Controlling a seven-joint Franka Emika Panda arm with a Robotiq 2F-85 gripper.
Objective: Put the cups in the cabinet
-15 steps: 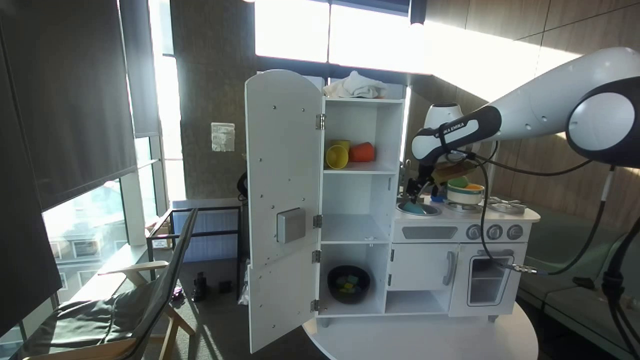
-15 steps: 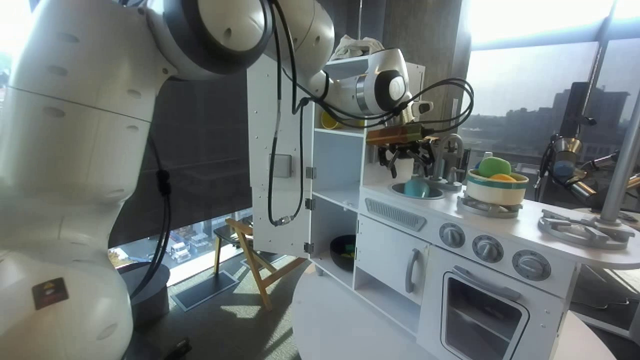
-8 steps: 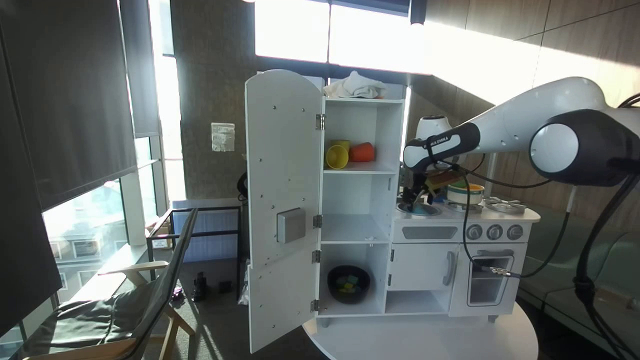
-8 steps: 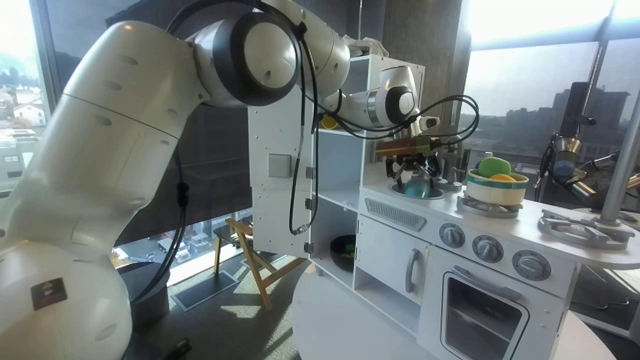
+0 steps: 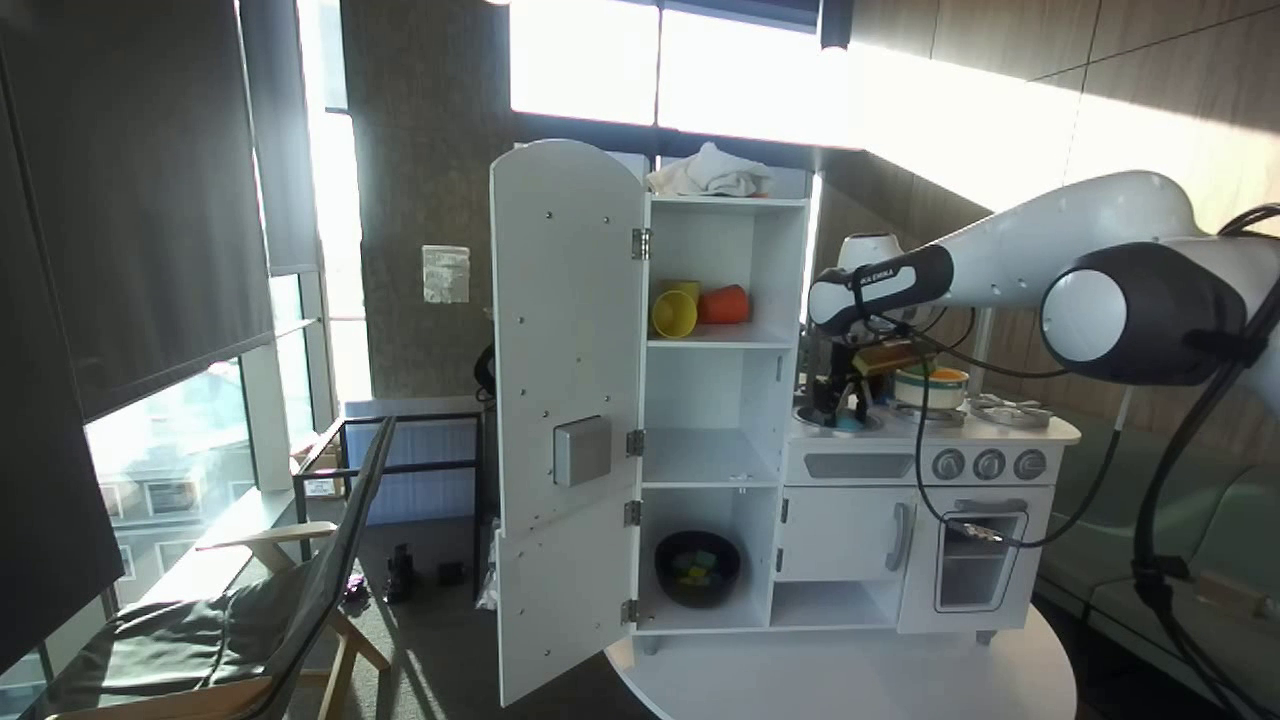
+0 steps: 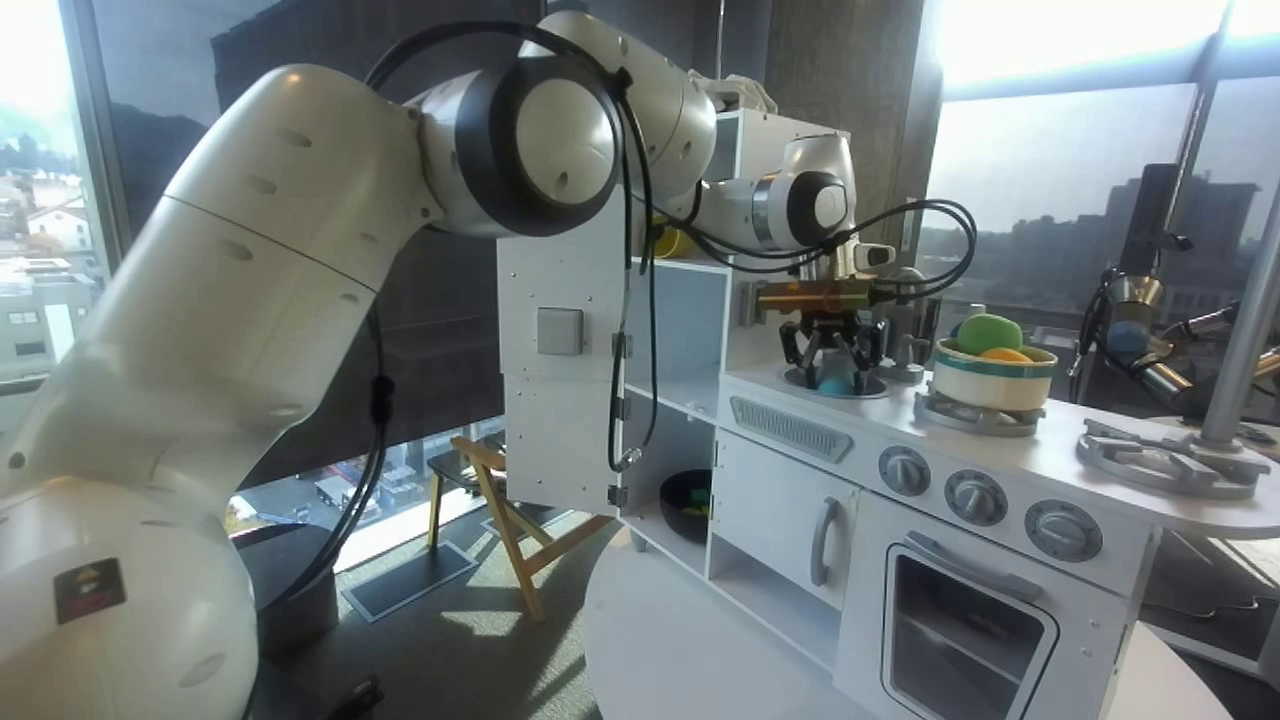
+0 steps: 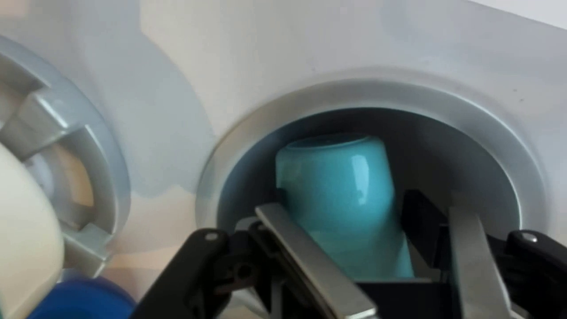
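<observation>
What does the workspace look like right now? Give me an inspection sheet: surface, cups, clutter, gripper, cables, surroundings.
Surface: white countertop with a round grey sink set in it.
Job's things: teal cup in the sink; yellow cups and an orange-red cup on a shelf in the cabinet, its door standing open.
Clutter: cream pot on a burner, holding round green and orange things; blue thing, partly seen; black bowl low in the cabinet.
Gripper: open, fingers on either side of the teal cup; a gap shows at one, contact at the other unclear.
Cables: black cables hang looped from the arm.
Surroundings: armchair, windows, pale cloth on top of the cabinet.
</observation>
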